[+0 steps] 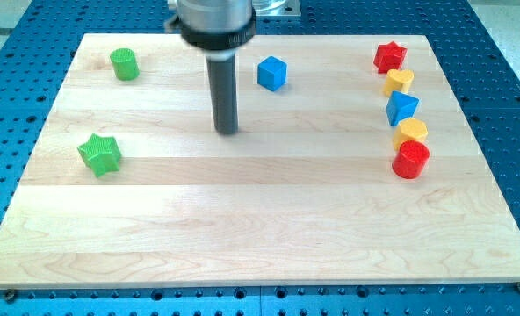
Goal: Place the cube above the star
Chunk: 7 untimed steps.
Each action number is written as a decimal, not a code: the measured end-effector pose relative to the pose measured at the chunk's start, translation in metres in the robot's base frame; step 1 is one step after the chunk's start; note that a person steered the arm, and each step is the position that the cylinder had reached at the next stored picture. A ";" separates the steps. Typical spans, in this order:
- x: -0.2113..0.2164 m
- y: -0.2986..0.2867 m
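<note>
A blue cube (272, 73) sits near the view's top, right of centre. A green star (100, 154) lies at the view's left, about mid-height. A red star (389, 57) sits at the top right. My tip (227, 131) rests on the board, below and left of the blue cube, apart from it, and well to the right of the green star.
A green cylinder (125, 64) stands at the top left. Down the right side below the red star run a yellow heart (399, 82), a blue block (401, 109), a yellow hexagon (411, 132) and a red cylinder (410, 160). The wooden board (260, 237) sits on a blue perforated table.
</note>
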<state>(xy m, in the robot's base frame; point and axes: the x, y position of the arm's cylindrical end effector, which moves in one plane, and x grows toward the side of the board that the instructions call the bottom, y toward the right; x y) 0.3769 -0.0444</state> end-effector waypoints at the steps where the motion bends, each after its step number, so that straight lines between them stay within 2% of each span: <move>1: -0.072 0.033; 2: -0.094 0.063; 3: -0.107 0.057; 4: -0.085 0.063; 5: -0.079 0.079; 6: -0.099 0.133; 7: -0.108 0.137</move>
<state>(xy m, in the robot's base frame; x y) 0.2686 0.0929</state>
